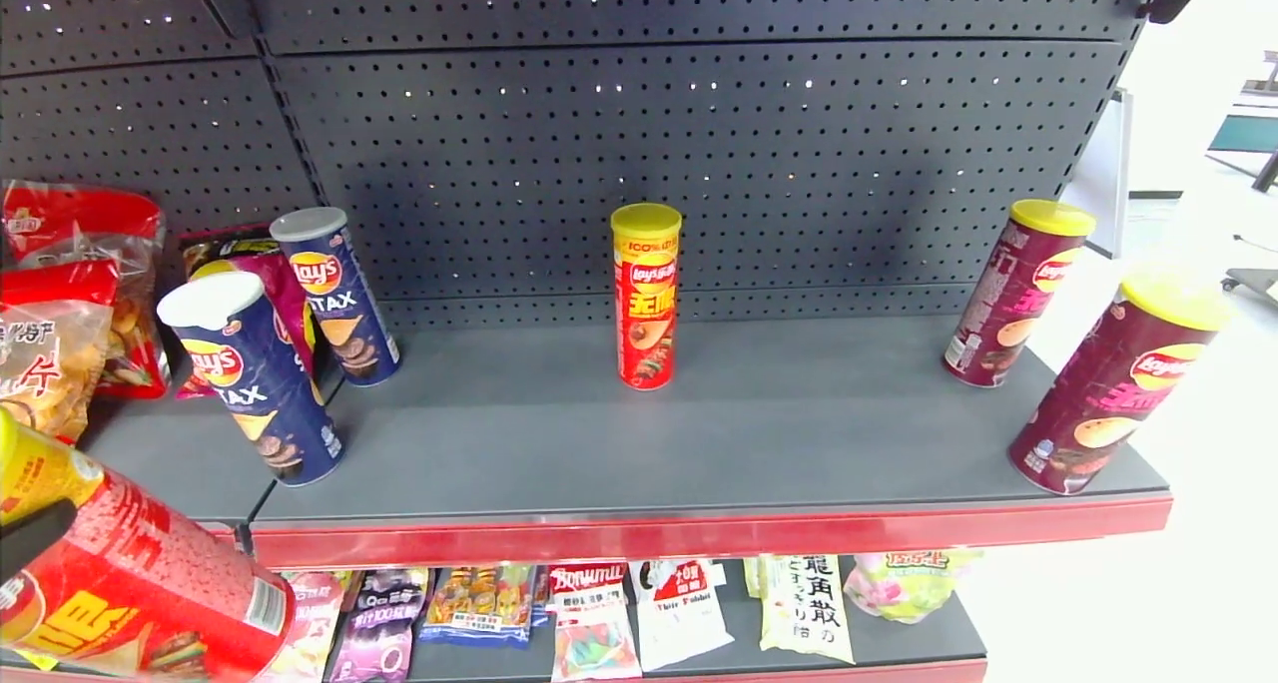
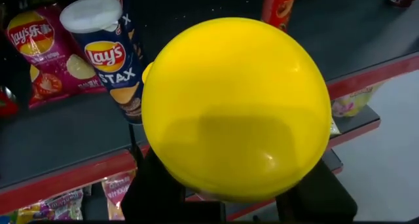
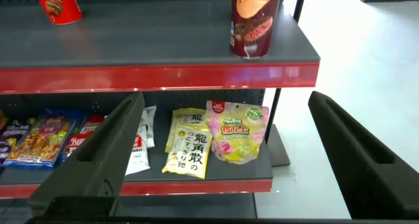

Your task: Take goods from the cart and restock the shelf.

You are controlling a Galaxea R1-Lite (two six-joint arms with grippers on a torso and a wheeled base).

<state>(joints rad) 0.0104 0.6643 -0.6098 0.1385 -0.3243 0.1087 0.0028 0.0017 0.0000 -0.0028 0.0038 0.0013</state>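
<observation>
A red chip can [image 1: 130,593] with a yellow lid [image 2: 236,106] is tilted in my left gripper [image 2: 236,199], below and in front of the shelf's left end. The gripper is shut on it, with a dark finger on each side of the can body. The grey shelf board [image 1: 699,443] with its red front edge carries another red can [image 1: 646,299] upright at the middle back. My right gripper [image 3: 226,103] hangs open and holds nothing, in front of the lower shelf near the right end, below a maroon can [image 3: 254,21].
Two blue cans [image 1: 255,383] [image 1: 339,299] stand at the shelf's left, two maroon cans [image 1: 1013,294] [image 1: 1113,383] at the right. Snack bags [image 1: 60,314] fill the far left. Several flat snack packs [image 3: 190,142] lie on the lower shelf. Bare board lies on both sides of the middle can.
</observation>
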